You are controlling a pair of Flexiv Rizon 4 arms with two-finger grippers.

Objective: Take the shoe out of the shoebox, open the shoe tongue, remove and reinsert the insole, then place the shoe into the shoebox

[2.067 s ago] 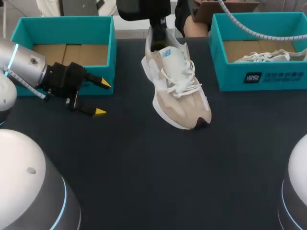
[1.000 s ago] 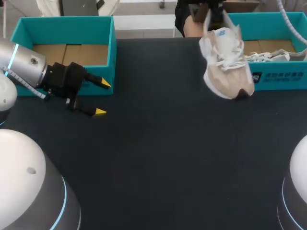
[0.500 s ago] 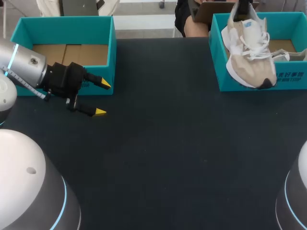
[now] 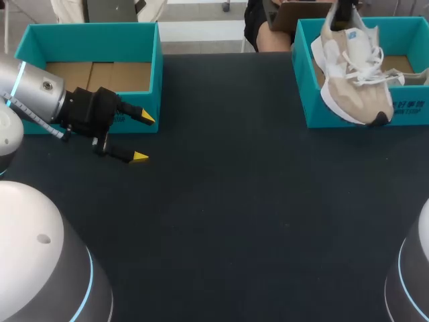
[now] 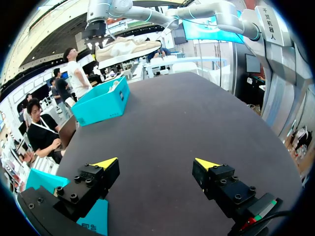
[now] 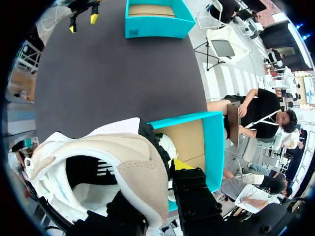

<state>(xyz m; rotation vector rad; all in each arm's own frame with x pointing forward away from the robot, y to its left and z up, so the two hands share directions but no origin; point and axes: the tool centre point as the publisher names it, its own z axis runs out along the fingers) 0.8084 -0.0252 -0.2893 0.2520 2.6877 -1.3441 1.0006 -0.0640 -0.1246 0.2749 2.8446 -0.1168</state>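
Note:
A beige and white sneaker [image 4: 353,72] hangs toe-down over the front wall of the right teal shoebox [image 4: 335,114]. My right gripper [image 4: 342,12] holds it by the heel at the table's far edge. In the right wrist view the gripper [image 6: 162,196] is shut on the heel collar of the sneaker [image 6: 123,162], above the shoebox [image 6: 209,147]. My left gripper [image 4: 141,136] stands open and empty in front of the left teal shoebox [image 4: 94,40]. In the left wrist view the gripper [image 5: 156,164] faces the far shoebox [image 5: 101,101], with the lifted sneaker [image 5: 125,48] above it.
A second pale shoe [image 4: 410,76] lies inside the right shoebox. The left shoebox shows only its brown cardboard floor [image 4: 100,75]. Dark tabletop [image 4: 228,215] stretches between the two boxes and toward the near edge.
My right arm has carried the sneaker to the right, from between the two shoeboxes to over the right one. The left arm has not moved.

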